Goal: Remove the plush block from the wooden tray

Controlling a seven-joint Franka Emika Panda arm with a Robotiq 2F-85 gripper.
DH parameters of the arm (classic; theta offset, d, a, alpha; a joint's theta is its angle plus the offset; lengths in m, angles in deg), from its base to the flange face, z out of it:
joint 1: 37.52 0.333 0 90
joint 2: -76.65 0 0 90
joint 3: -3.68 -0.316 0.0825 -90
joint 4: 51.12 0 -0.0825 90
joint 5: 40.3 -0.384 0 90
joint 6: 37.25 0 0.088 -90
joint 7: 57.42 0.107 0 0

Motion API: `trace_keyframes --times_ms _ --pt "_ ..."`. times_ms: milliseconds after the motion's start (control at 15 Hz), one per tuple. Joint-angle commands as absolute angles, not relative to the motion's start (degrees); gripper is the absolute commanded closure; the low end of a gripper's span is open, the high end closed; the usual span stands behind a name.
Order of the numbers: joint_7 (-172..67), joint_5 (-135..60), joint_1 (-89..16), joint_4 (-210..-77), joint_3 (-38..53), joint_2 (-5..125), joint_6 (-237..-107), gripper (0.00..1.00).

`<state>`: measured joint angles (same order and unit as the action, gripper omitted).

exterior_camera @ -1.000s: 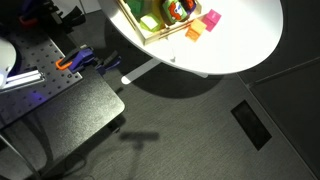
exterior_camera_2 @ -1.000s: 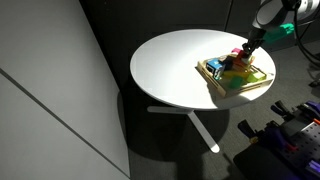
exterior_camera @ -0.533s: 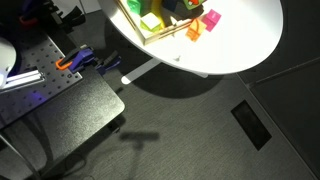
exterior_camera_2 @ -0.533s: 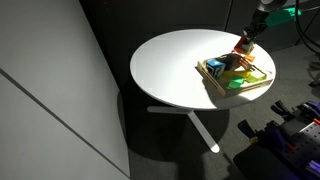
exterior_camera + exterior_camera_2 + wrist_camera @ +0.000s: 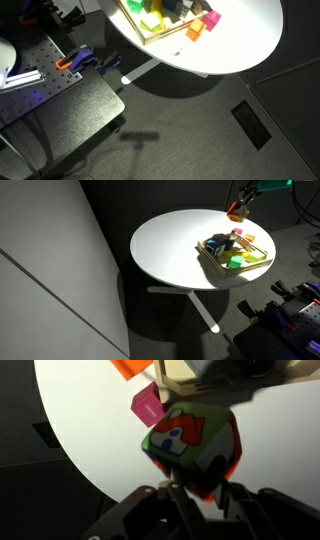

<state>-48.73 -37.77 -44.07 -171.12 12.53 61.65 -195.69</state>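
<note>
The plush block [image 5: 190, 442], red-orange with white, blue and green patches, fills the middle of the wrist view, clamped between my gripper's [image 5: 200, 484] dark fingers. In an exterior view my gripper [image 5: 244, 197] holds the plush block [image 5: 236, 211] in the air, well above the tabletop, over the far edge of the wooden tray [image 5: 207, 253]. The tray also shows at the top of an exterior view [image 5: 152, 38] and at the top of the wrist view [image 5: 176, 374], with other blocks still in it.
A pink block [image 5: 211, 19] and an orange block [image 5: 194, 31] lie on the white round table [image 5: 165, 245] beside the tray; both show in the wrist view, pink [image 5: 147, 405] and orange [image 5: 130, 366]. Green blocks [image 5: 150, 20] sit in the tray. Equipment stands on the floor [image 5: 70, 62].
My gripper has risen from the tray with the plush block in it, going up and towards the far side of the table. The tray and the other blocks have not moved.
</note>
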Motion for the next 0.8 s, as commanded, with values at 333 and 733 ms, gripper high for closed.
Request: trace_keyframes --times_ms 333,733 --pt "-50.75 -39.21 -43.96 -173.92 11.58 64.78 -191.39 0.0" --pt "-52.25 -38.23 -43.9 -175.53 11.15 66.98 -181.73 0.0"
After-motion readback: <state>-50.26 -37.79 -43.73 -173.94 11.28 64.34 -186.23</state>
